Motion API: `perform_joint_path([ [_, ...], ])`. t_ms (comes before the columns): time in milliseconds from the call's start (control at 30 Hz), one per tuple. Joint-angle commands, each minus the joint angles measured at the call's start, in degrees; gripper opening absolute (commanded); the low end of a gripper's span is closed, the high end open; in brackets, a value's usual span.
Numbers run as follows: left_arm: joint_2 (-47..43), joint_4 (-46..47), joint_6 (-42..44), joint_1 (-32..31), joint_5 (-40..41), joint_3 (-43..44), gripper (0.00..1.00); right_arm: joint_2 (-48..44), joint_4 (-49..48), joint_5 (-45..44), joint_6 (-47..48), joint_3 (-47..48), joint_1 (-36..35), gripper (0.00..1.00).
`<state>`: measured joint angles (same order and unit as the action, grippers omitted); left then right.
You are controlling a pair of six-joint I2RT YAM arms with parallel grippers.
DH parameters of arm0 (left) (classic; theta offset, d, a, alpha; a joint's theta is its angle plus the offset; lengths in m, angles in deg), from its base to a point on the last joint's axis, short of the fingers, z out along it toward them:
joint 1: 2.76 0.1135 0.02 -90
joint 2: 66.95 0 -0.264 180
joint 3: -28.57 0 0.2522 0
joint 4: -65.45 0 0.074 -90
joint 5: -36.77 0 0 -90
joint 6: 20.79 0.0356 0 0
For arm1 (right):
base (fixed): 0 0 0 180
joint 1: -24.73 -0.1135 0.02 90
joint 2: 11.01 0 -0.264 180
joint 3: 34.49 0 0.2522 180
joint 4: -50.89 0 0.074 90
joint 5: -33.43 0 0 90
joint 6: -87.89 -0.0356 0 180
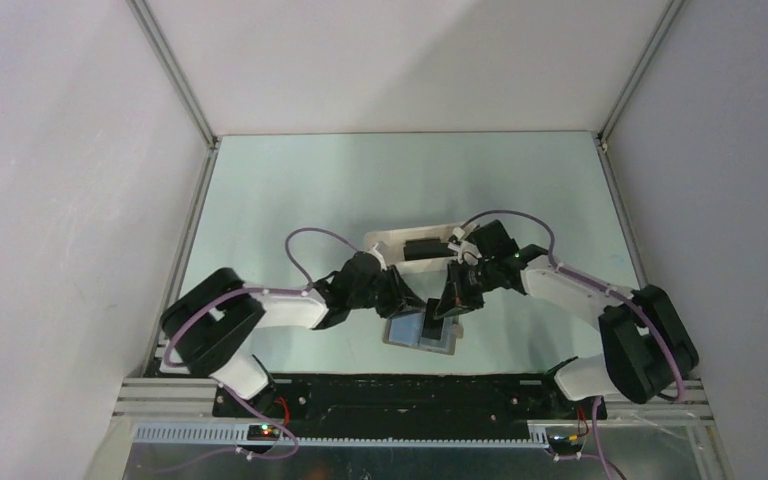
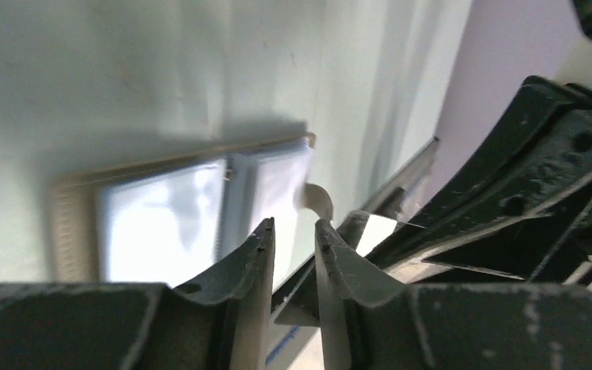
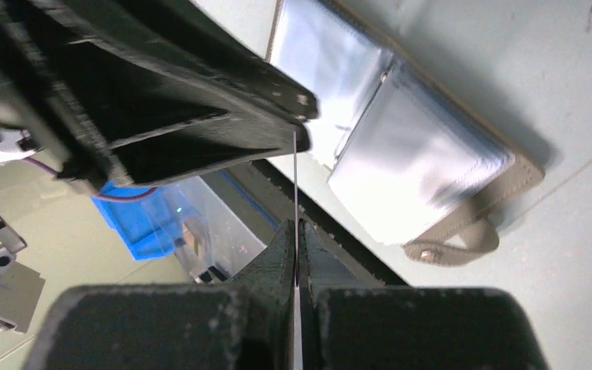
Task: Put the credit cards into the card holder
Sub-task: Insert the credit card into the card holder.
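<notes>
Step in hand: card insertion. The right gripper (image 3: 298, 229) clamps one credit card (image 3: 295, 181) edge-on, just above the open card holder (image 3: 408, 154), which lies at lower centre of the top view. The left gripper (image 2: 293, 231) stands slightly parted, with nothing between its fingers. The next move likely calls for aligning the card edge with a pocket mouth. A second card (image 1: 422, 247) lies in the white tray (image 1: 385, 240). The left gripper crowds the approach.

Right claw (image 3: 298, 226) pinched, left claw (image 2: 294, 226) ajar

Card holder (image 1: 422, 334) open on table (image 1: 290, 190), tray (image 1: 378, 241) behind it
</notes>
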<state>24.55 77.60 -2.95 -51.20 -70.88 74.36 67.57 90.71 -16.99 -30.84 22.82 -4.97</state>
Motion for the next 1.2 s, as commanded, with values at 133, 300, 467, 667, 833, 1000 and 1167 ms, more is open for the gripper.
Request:
perform_joint_path([
  [133,-9.41,-29.96,11.27,0.48,15.35,5.66,0.33,8.37,-9.75,-2.57,0.41,1.71,-2.45,0.0],
  [300,-7.29,-32.28,12.92,1.3,14.36,5.25,0.34,12.3,-11.78,-1.06,1.27,1.71,-2.44,0.0],
  [467,-5.87,-34.31,13.45,2.12,15.05,4.73,0.33,14.18,-10.85,-0.93,2.3,1.71,-2.37,0.0],
  [667,-4.23,-36.59,14.61,2.96,15.43,4.58,0.33,14.74,-12.07,-3.16,1.06,0.48,-2.38,0.0],
  [833,-3.02,-36.8,14.72,3.02,14.66,4.61,0.32,12.99,-13.76,-4.85,-2.62,-1.03,-2.12,0.0],
  [1000,-1.97,-36.9,14.92,3.07,14.11,4.96,0.31,10.31,-17.4,-6.19,-6.86,-5.51,-2.04,0.0],
  [1167,-1.43,-36.9,14.94,3.07,13.74,4.97,0.29,7.39,-24.46,-7.62,-11.35,-11.82,-1.0,0.0],
])
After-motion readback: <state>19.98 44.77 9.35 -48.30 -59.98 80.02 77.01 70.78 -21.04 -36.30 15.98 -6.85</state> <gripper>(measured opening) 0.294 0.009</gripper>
